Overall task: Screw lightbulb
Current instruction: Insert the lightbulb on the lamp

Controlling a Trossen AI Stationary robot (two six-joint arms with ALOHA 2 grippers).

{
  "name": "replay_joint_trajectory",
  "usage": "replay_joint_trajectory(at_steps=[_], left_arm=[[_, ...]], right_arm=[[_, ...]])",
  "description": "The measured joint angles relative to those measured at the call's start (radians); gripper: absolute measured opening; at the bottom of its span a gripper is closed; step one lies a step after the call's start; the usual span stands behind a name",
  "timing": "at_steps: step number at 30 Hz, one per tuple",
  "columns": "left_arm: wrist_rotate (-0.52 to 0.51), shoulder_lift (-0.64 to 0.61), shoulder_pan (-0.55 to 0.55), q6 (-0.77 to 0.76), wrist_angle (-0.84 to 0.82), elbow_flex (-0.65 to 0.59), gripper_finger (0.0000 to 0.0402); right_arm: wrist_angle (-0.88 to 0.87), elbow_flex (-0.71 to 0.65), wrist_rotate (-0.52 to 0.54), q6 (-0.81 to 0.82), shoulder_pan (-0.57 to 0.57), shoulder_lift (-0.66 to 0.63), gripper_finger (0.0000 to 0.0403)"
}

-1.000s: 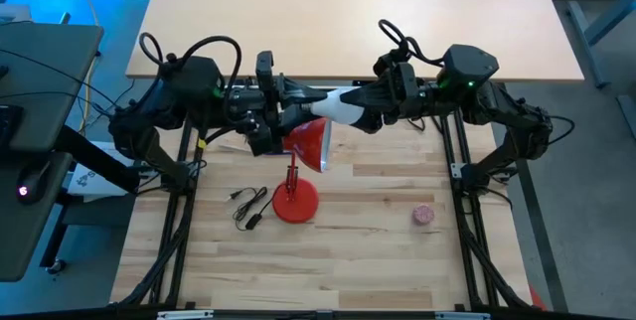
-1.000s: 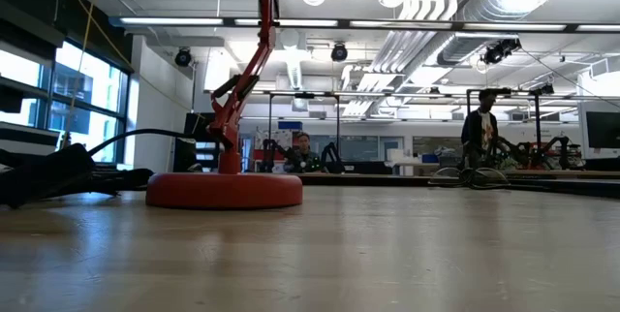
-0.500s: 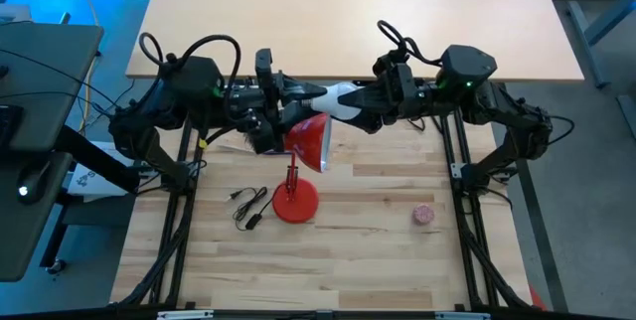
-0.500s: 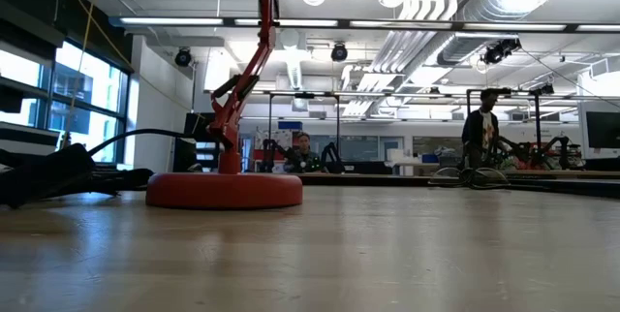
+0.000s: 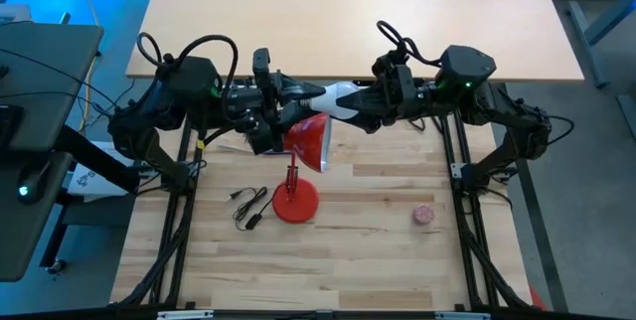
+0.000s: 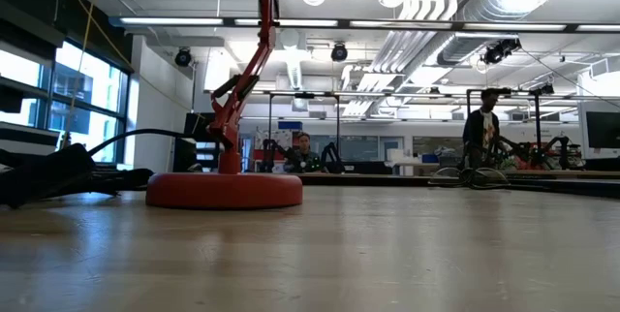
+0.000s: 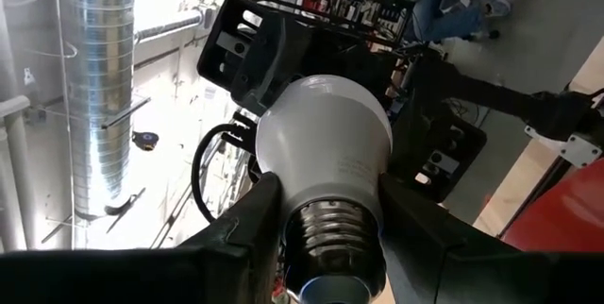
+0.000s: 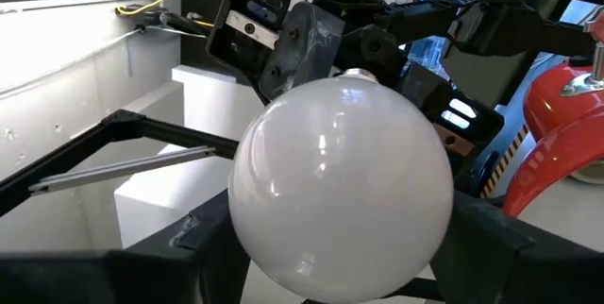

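Up above the table, the two dark arms meet in the middle, and the lightbulb (image 5: 336, 98) hangs between them in the air. It is small and white with a grey screw end. It lies on its side, with the round white end toward the right arm and the screw end toward the left arm.

The left gripper (image 5: 288, 101) pinches the screw end. In the left wrist view, its two dark fingers (image 7: 247, 224) press on both sides of the ribbed metal part of the lightbulb (image 7: 323, 153). So this gripper is closed on the bulb's base.

The right gripper (image 5: 360, 108) sits around the round white end. In the right wrist view, the lightbulb (image 8: 340, 186) fills the middle, and a dark finger (image 8: 203, 238) shows on each side of it. The fingers are closed on the glass, and they squeeze it.

Just below the bulb in the high view is the red lamp shade (image 5: 310, 143). It is much bigger than the bulb. The lamp's round red base (image 5: 295, 202) stands on the wooden table (image 5: 378, 260), nearer the front edge. A black plug and cord (image 5: 248, 206) lie just beside the base. A small pink ball (image 5: 424, 215) rests on the table well apart from the lamp, on the right arm's side.

In the low view, the red base (image 6: 224, 190) stands on the table, and people show far off in the room behind.
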Motion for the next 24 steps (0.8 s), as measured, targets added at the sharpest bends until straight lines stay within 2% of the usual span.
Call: replay_joint_trajectory(at_steps=[5, 8, 14, 19, 24], left_arm=[[-0.011, 0.000, -0.001, 0.007, -0.002, 0.000, 0.0137], [-0.072, 0.000, -0.003, 0.026, -0.002, 0.000, 0.0152], [-0.116, -0.003, -0.013, 0.015, -0.022, 0.000, 0.0179], [-0.208, -0.014, -0.021, 0.013, -0.062, -0.003, 0.0182], [-0.243, -0.070, -0.021, -0.139, -0.100, -0.002, 0.0182]], right_arm=[[0.000, 0.000, 0.000, -0.021, 0.000, 0.000, 0.0250], [0.000, 0.000, -0.017, -0.056, -0.003, 0.000, 0.0249], [0.002, -0.001, -0.122, -0.134, -0.034, 0.000, 0.0248], [0.025, 0.002, -0.202, -0.188, -0.047, -0.007, 0.0248], [0.010, 0.002, -0.240, -0.311, -0.048, -0.015, 0.0248]])
